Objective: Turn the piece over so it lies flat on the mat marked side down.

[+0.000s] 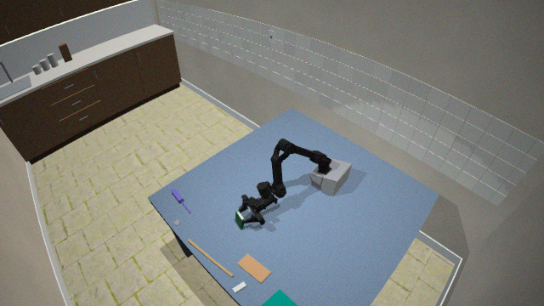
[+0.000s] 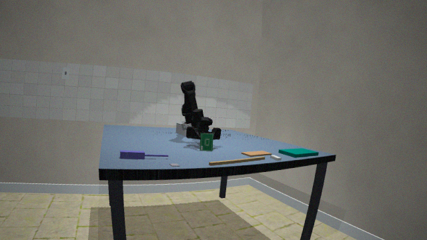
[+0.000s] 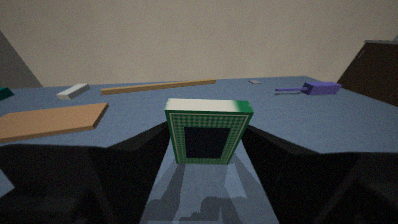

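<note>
The piece is a small green board (image 3: 207,131) with a dark square on the face turned to the wrist camera. It stands upright on its edge on the blue mat (image 1: 297,204). My gripper (image 3: 206,126) is low over the mat and shut on the green board, one finger on each side edge. In the top view the board (image 1: 240,219) stands at the fingertips of the gripper (image 1: 248,214), well out from the grey base block (image 1: 331,175). In the exterior view the board (image 2: 206,142) shows a green face with a pale mark.
A purple tool (image 1: 180,199), a small grey chip (image 1: 177,222), a long wooden strip (image 1: 210,257), an orange plate (image 1: 254,268), a white block (image 1: 239,286) and a teal plate (image 1: 278,299) lie near the mat's front edges.
</note>
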Controlling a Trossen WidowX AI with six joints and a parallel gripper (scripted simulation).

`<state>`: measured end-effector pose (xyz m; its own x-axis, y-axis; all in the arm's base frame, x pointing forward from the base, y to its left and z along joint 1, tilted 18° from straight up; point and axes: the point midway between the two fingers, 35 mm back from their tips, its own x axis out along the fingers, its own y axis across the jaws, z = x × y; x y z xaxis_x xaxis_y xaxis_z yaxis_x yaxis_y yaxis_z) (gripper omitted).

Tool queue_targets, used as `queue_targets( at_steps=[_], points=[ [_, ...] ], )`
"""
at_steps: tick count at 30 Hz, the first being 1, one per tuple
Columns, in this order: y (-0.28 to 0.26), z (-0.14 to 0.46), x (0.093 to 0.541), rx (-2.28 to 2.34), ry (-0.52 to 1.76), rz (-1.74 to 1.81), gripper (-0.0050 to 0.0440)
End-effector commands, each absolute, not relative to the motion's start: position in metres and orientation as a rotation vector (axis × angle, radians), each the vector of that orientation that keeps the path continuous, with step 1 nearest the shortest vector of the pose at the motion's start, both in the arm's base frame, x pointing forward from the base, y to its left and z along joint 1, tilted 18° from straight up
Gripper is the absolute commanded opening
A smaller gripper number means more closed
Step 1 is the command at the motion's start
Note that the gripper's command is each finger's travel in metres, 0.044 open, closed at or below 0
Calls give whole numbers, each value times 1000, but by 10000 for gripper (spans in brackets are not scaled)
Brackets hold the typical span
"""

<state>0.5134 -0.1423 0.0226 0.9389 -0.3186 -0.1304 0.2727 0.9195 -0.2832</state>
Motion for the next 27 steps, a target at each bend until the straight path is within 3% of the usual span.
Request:
queue_targets(
  at_steps=[1,27],
  points=[
    [-142,19,509,-269,191,-306,0],
    [-141,17,504,-267,182,-307,0]
  ],
)
